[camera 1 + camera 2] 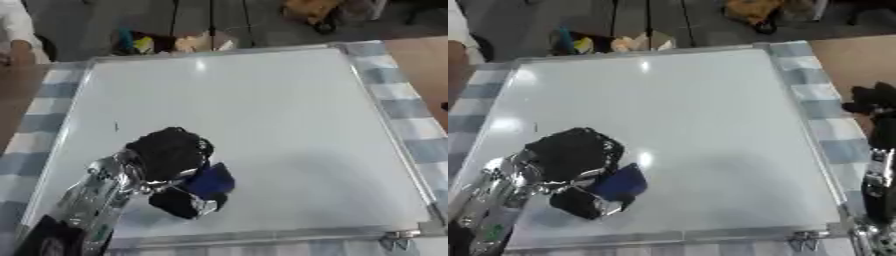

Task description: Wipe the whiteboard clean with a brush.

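While the left arm comes in from seven o'clock in the left eye view, its left hand (168,152) lies on the lower left part of the whiteboard (262,120), fingers curled round a blue brush (213,181). The brush shows at four o'clock of the hand, pressed flat against the board, with dark fingertips (179,202) wrapped below it. A short dark mark (115,126) stands on the board at eleven o'clock of the hand, near the left frame. Elsewhere the board's face looks white, with a bright glare spot near its top edge. The board lies flat on a surface covered by a blue and white checked cloth (394,95), which shows as a band along the right side and along the left. A metal clip (395,240) sits at the board's five o'clock corner.

Turning to the right eye view, the same grasp shows: brush under the clenched left hand, low on the board toward seven o'clock. The right hand (875,102) appears at three o'clock, off the board and over the brown table beyond the checked cloth, well apart from the brush. Its dark fingers bunch together at the picture's edge, and I cannot tell whether they are released or clenched. Its silver forearm (875,175) runs down toward five o'clock.
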